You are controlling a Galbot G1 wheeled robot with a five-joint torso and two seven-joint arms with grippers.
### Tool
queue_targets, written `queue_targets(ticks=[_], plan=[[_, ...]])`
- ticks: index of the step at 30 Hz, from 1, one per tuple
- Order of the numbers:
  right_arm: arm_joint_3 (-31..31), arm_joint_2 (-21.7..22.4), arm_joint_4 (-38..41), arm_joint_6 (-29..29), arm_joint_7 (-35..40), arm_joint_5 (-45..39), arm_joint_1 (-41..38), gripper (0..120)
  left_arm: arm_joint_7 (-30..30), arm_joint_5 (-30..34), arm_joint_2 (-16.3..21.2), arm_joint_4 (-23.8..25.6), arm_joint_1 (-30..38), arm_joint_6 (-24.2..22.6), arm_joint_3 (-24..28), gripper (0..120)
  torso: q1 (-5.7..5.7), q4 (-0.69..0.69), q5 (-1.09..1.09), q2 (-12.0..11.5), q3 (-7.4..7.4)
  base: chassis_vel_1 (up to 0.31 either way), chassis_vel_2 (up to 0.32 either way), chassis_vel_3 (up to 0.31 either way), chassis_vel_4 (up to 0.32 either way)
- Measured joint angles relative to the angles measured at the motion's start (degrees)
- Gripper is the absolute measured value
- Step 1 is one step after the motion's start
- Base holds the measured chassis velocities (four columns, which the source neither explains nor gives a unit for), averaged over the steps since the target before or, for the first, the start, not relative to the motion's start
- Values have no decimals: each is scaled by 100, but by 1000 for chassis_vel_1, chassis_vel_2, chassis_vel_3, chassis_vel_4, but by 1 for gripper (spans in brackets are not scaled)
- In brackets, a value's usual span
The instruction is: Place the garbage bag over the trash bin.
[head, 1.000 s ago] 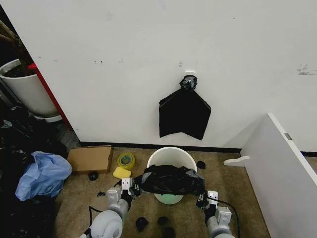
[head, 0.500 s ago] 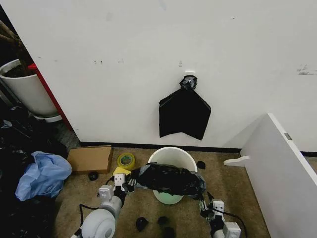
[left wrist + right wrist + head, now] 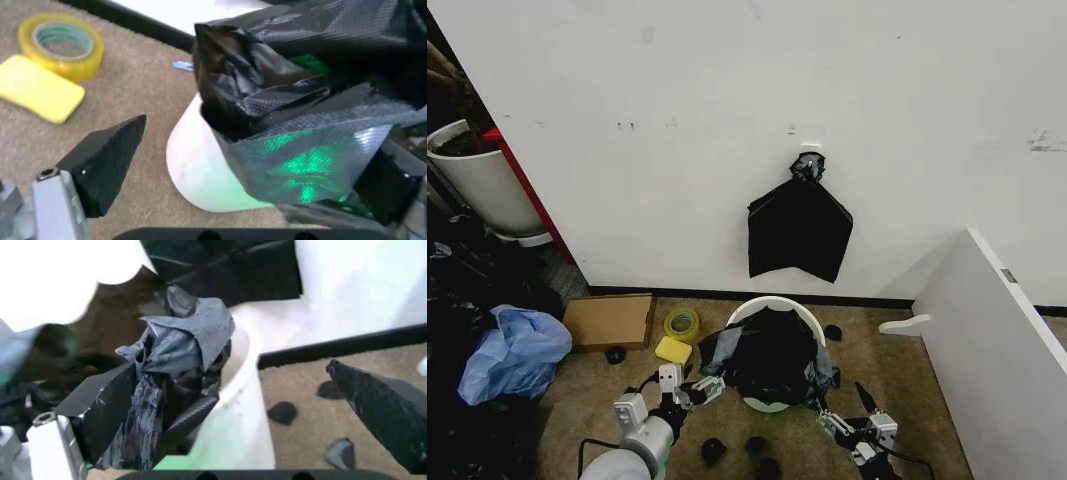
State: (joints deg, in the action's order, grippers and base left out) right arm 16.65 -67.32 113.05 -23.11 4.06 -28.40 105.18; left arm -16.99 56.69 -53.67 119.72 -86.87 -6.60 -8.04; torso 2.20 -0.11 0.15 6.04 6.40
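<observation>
Nearest me, well above the carpet, the two tools sit on either side of the trash bin (image 3: pixel 772 345). The left tool (image 3: pixel 699 390) is just beside the bin's near-left flank, its fingers spread wide. In the left wrist view the dark pads (image 3: pixel 107 167) stand apart with only floor, bin wall and loose film between them, so it grips nothing, though a fold of the garbage bag (image 3: pixel 769 355) hangs close in front. The right tool (image 3: pixel 845 412) is at the bin's near-right side, also gaping. In the right wrist view a twisted bunch of black film lies against one finger (image 3: pixel 110 405) while the other finger is well clear of it, so I judge it has no grip either.

Between and just beyond them, the bag lies bunched over the bin's mouth, slumping partly inside. It drapes over the near and side edges, while the far arc of the white rim (image 3: pixel 777 302) is bare.

So what matters is this: from both tools the bag lies forward and inward, and its uncovered side is on the wall side of the bin. Each tool has loose film near at its own flank. Any spreading would have to carry film away from the robot, towards that far rim.

Farther back, a flat black bag bundle (image 3: pixel 799 230) hangs on the wall.
</observation>
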Motion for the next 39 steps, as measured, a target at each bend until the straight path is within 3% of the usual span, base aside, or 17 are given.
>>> queue_targets(ticks=[10, 14, 18, 22, 29, 34, 39], plan=[[405, 100, 39, -350, -481, -451, 108, 100, 203, 344, 382, -178, -174, 104, -903, 100, 0, 0, -2, 0, 0, 0, 0, 0, 0], [604, 100, -205, -417, -577, -606, 1, 100, 342, -144, 488, -209, -292, 218, -1125, 100, 0, 0, -1, 0, 0, 0, 0, 0, 0], [691, 131, -469, -481, -737, -683, -60, 100, 402, -814, 452, -474, -173, 423, -996, 100, 1, 0, -1, 0, 1, 0, 0, 0, 0], [693, 130, -525, -583, -898, -684, 4, 100, 402, -1043, 349, -563, -176, 517, -835, 100, 1, -1, -1, 0, 1, 0, 0, 0, 0], [596, 35, 37, -538, -935, -667, 214, 100, 414, -1267, 208, -125, -501, 649, -704, 100, 1, 0, 0, 0, 0, 0, 0, 0, 0], [489, 12, 604, -122, -647, -470, 360, 100, 404, -1173, 180, 397, -726, 651, -766, 100, 1, 0, 0, 0, 0, 0, 0, 0, 0], [418, 20, 924, 53, -546, -17, 525, 100, 473, -1261, 162, 489, -859, 721, -814, 100, 1, -1, -2, 0, 0, 0, 0, 0, 0]])
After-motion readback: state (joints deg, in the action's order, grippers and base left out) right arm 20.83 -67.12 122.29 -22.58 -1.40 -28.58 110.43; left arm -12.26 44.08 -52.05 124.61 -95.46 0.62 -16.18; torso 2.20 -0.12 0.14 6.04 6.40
